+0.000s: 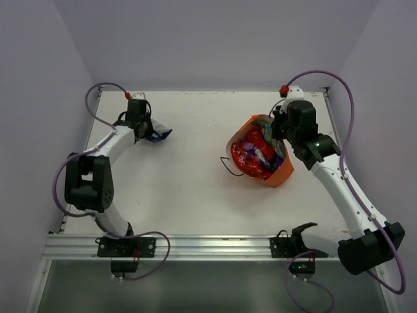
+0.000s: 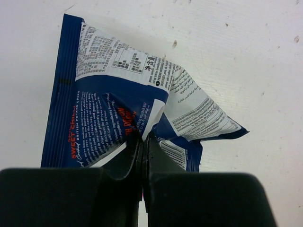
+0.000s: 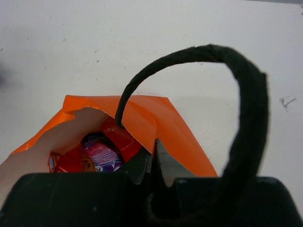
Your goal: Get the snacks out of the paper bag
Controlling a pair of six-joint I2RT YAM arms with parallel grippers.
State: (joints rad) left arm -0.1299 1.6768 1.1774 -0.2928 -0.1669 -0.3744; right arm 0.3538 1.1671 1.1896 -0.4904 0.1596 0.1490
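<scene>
Blue shiny snack packet (image 2: 118,109) looks light and slippery, so my left gripper (image 2: 144,138) pinches its middle, while my right gripper (image 3: 154,150) pinches the floppy orange paper bag (image 3: 163,118) by its one o'clock rim.

The flat white tabletop (image 1: 189,189) carries a bright orange paper carrier bag (image 1: 280,176) right of centre. A blue glossy snack packet (image 1: 159,135) touches down far left.
</scene>
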